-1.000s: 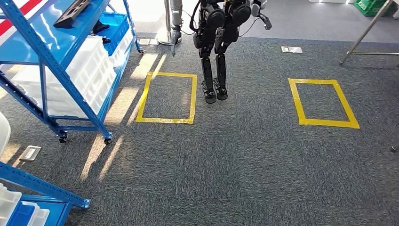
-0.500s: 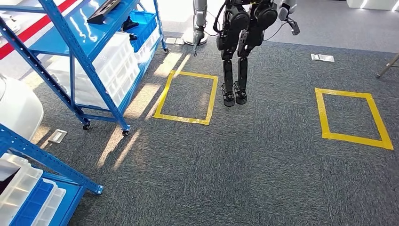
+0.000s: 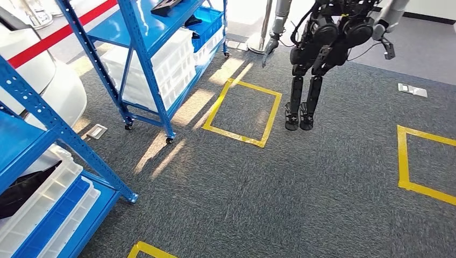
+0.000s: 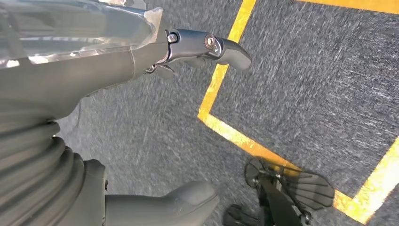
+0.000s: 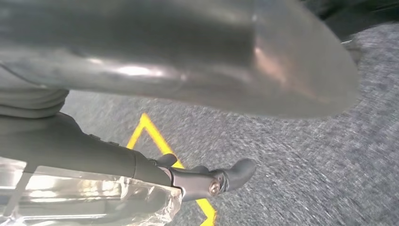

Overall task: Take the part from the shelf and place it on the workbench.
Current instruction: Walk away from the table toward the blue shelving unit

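Both hands hang empty over grey carpet, left hand (image 4: 155,117) and right hand (image 5: 141,174) with fingers loosely spread; a dark flat part (image 3: 168,6) sits up on the blue shelf (image 3: 142,40), well away from either

A flat black part (image 3: 168,6) lies on the upper deck of the far blue shelf (image 3: 141,51), far left.

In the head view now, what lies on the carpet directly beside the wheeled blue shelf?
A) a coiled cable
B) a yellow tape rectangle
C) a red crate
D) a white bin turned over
B: a yellow tape rectangle is marked on the grey carpet, next to the wheeled blue shelf.
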Available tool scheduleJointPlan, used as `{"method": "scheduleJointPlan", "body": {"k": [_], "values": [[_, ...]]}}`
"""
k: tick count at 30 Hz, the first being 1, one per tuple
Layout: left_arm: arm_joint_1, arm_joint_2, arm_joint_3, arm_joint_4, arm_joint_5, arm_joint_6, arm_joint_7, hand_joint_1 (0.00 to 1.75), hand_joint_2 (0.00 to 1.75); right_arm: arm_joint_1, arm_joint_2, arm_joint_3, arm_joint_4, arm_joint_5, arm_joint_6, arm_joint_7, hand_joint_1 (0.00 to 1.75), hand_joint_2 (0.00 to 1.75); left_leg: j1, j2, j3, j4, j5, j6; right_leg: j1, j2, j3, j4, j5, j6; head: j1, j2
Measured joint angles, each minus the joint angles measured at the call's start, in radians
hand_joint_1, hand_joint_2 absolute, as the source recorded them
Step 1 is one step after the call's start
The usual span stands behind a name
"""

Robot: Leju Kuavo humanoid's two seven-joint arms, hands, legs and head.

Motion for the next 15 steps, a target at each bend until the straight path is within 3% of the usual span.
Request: {"method": "scheduleJointPlan", "body": {"k": [1, 2, 3, 5, 7, 9, 10, 12, 14, 15], "values": [[0.0, 0.0, 0.0, 0.0, 0.0, 0.0, 0.0, 0.0, 1.75, 0.002, -0.001, -0.002, 0.0, 0.0, 0.0, 0.0, 0.0, 0.0, 0.0, -0.015, -0.001, 0.0, 0.0, 0.0, -0.002, 0.005, -0.021, 0.041, -0.011, 0.003, 0.0, 0.0], [0.002, -0.001, 0.0, 0.0, 0.0, 0.0, 0.0, 0.0, 1.75, 0.003, -0.001, -0.003, 0.0, 0.001, 0.0, 0.001, 0.0, 0.0, 0.0, -0.029, 0.0, 0.001, 0.0, 0.0, -0.003, 0.007, -0.025, 0.043, -0.004, 0.011, 0.0, 0.0], [0.003, -0.002, 0.0, 0.0, 0.0, 0.0, 0.0, 0.0, 1.75, 0.004, -0.001, -0.004, 0.0, 0.002, 0.0, 0.001, 0.0, 0.0, 0.001, -0.043, 0.0, 0.002, 0.0, -0.002, -0.006, 0.01, -0.009, 0.007, 0.019, 0.022, 0.0, 0.0], [0.005, -0.003, 0.0, 0.0, 0.0, 0.0, 0.001, 0.0, 1.75, 0.003, -0.002, -0.004, 0.0, 0.005, 0.0, 0.001, 0.0, 0.0, 0.002, -0.07, 0.001, 0.008, -0.002, -0.009, -0.015, 0.038, 0.052, -0.13, 0.079, 0.041, 0.0, 0.0], [0.004, -0.004, 0.0, 0.0, 0.0, 0.002, 0.002, 0.0, 1.75, 0.001, -0.001, -0.004, 0.002, 0.008, 0.0, 0.0, 0.0, 0.0, 0.0, -0.089, -0.003, 0.015, -0.006, -0.021, -0.017, 0.062, 0.087, -0.214, 0.108, 0.038, 0.002, 0.0], [0.006, -0.004, 0.0, 0.0, 0.0, 0.004, 0.002, 0.0, 1.75, -0.002, 0.001, -0.004, 0.002, 0.009, 0.0, -0.001, 0.0, 0.0, -0.001, -0.102, -0.008, 0.016, -0.005, -0.031, -0.012, 0.055, 0.093, -0.222, 0.112, 0.023, 0.0, 0.0], [0.008, -0.003, 0.0, 0.0, 0.0, 0.005, 0.001, 0.0, 1.75, -0.004, 0.001, -0.004, 0.002, 0.01, 0.0, -0.001, 0.0, 0.0, 0.001, -0.1, -0.011, 0.018, -0.005, -0.034, -0.014, 0.046, 0.096, -0.222, 0.114, 0.016, -0.001, 0.0], [0.008, -0.003, 0.0, 0.0, 0.0, 0.006, 0.0, 0.0, 1.75, -0.005, 0.002, -0.004, 0.002, 0.012, 0.0, -0.001, 0.0, 0.0, 0.003, -0.059, -0.028, 0.054, -0.029, -0.042, -0.015, 0.027, 0.097, -0.224, 0.116, 0.003, -0.004, 0.0], [0.005, -0.004, 0.0, 0.0, -0.001, 0.006, -0.003, 0.0, 1.75, -0.003, 0.002, -0.004, 0.002, 0.015, 0.001, -0.001, 0.0, 0.0, 0.003, -0.007, -0.081, 0.164, -0.088, -0.048, -0.01, 0.002, 0.097, -0.225, 0.115, -0.011, -0.009, 0.0], [0.004, -0.004, 0.0, 0.0, -0.001, 0.006, -0.005, 0.0, 1.75, -0.001, 0.001, -0.004, 0.002, 0.016, 0.001, 0.0, 0.0, 0.0, 0.004, 0.003, -0.113, 0.229, -0.117, -0.05, -0.007, -0.012, 0.096, -0.224, 0.113, -0.017, -0.01, 0.0]]}}
